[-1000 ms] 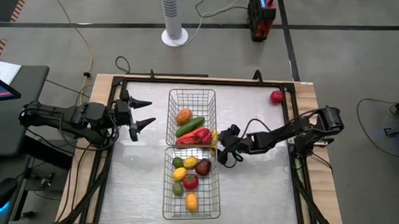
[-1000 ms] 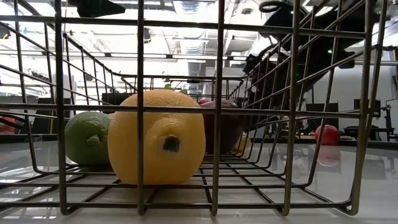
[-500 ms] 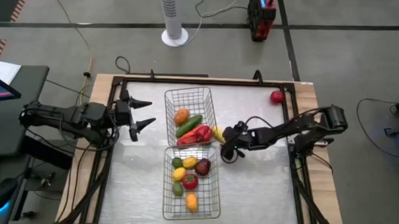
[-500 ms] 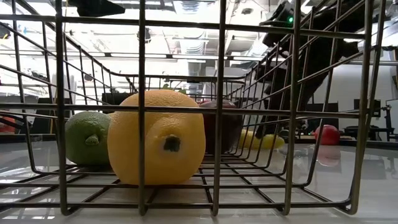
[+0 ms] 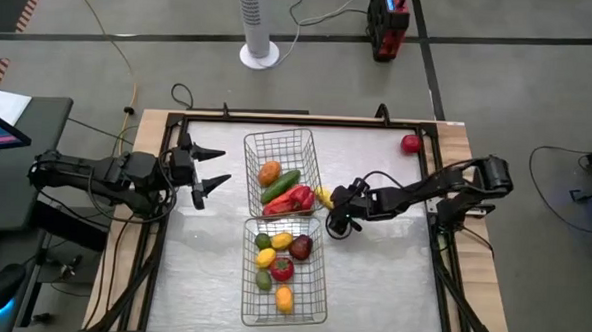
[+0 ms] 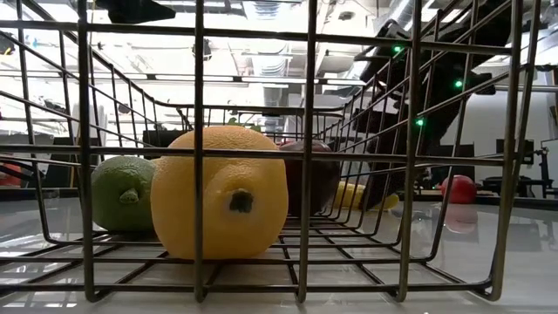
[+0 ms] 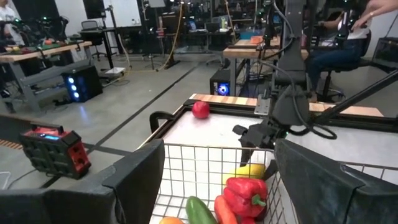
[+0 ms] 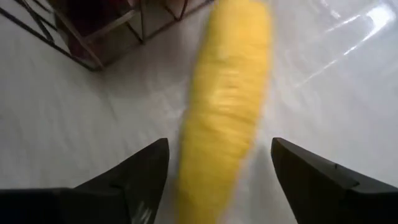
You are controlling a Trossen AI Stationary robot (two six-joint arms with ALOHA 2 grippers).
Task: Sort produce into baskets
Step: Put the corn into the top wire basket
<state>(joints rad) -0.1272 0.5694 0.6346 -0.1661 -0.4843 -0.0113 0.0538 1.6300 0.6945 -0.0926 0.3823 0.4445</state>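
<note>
Two wire-mesh baskets stand mid-table. The far basket (image 5: 281,143) holds an orange, a green cucumber and red peppers. The near basket (image 5: 313,287) holds lemons, limes and apples. A yellow banana (image 5: 323,197) lies on the table just right of the far basket. My right gripper (image 5: 339,215) is open low over it. In the right wrist view the banana (image 8: 227,99) lies lengthwise between the two fingers, with no touch showing. My left gripper (image 5: 214,172) is open and empty, left of the far basket.
A red apple (image 5: 410,144) sits alone on the table near the far right corner and also shows in the left wrist view (image 7: 200,109). A raised black frame (image 5: 308,118) runs around the table top. Bare table lies on either side of the baskets.
My right gripper has gone a little toward the table's right edge beside the banana. The far basket has slid slightly toward the table's left edge and turned a little. The banana now lies apart from the basket's right wall.
</note>
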